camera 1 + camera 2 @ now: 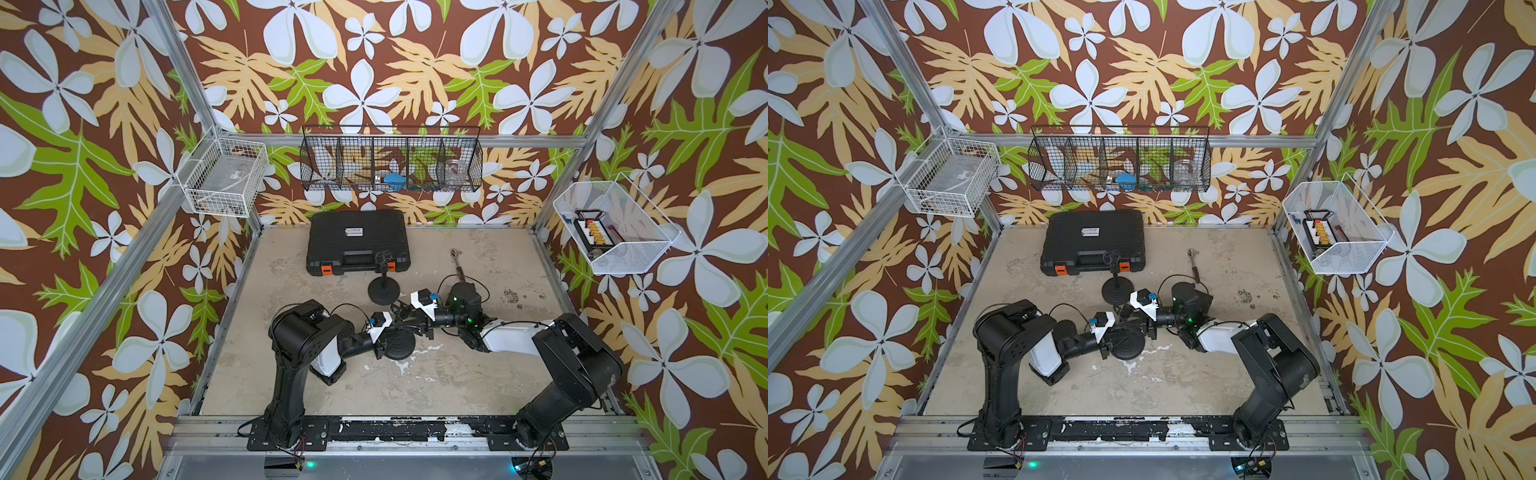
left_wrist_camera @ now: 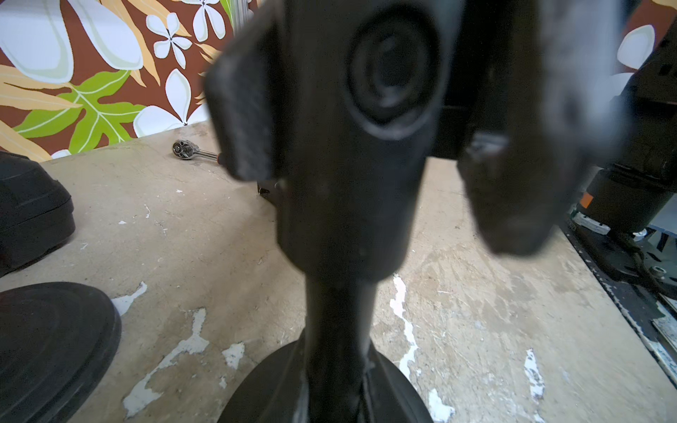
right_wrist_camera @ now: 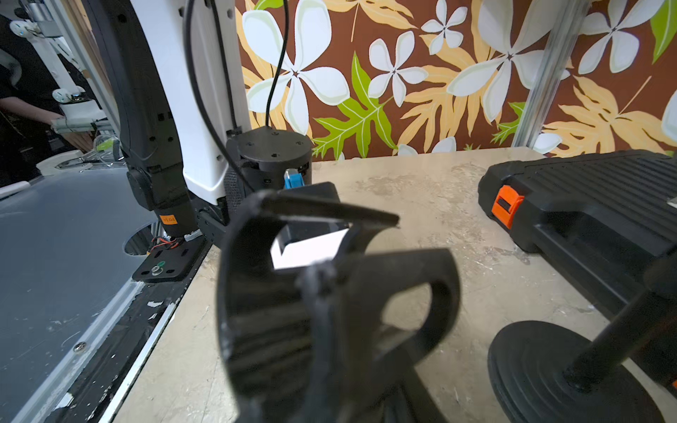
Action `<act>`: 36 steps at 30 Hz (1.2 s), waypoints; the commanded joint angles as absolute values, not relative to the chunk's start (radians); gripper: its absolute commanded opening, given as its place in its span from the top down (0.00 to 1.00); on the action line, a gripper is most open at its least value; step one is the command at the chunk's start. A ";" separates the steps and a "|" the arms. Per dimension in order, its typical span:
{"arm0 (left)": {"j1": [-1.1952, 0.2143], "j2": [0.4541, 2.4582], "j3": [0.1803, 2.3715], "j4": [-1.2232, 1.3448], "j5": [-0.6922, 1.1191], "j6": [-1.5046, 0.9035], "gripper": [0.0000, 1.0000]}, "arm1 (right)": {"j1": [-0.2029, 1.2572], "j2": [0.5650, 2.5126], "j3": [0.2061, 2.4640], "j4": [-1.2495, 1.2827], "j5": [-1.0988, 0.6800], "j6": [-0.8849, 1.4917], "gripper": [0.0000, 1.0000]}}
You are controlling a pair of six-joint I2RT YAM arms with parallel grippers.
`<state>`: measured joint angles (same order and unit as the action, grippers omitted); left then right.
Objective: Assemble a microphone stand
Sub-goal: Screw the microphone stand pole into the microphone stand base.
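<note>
TRAINEE: Two stands are showing on the table [image 1: 478, 374]. Which one is being worked?

TECHNICIAN: Reading from the left, the complete stand [image 1: 383, 286] is standing just in front of the tool case [image 1: 357, 237], and nothing is touching it. The near base [image 1: 401, 347] is sitting mid-table, with its pole [image 2: 340, 322] rising upright from it. The left gripper [image 1: 390, 332] is clenching, apparently on that pole just above the base. The wrist view is too blurred for certainty.

TRAINEE: And further right?

TECHNICIAN: The clip [image 2: 388, 80] is sitting atop the pole. The right gripper [image 1: 409, 319] is reaching in at it, but I cannot tell whether its jaws are grasping or released. A ratchet [image 1: 457, 266] is lying well apart, behind.

TRAINEE: What is threatening the job?

TECHNICIAN: By my reading, the clip is being seated or turned. If the right gripper is pushing off-axis, the joint may be binding, or the pole may be twisting inside the left grip. If that grip is slipping, the base may be tipping toward the complete stand.
</note>
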<state>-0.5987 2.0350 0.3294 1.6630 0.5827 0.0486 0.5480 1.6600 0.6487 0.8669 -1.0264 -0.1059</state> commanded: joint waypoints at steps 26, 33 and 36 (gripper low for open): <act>-0.603 1.959 0.304 1.874 0.551 -0.063 0.63 | 0.994 1.694 0.367 1.241 0.265 0.118 1.00; -0.604 2.001 0.337 1.873 0.550 -0.076 0.66 | 1.016 1.697 0.351 1.289 0.214 0.153 1.00; -0.604 2.015 0.345 1.874 0.545 -0.076 0.73 | 1.015 1.692 0.354 1.284 0.155 0.145 1.00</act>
<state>-0.6052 2.0052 0.3378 1.6325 0.5617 -0.0723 1.0115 1.6875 0.3611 1.4307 0.2302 0.0757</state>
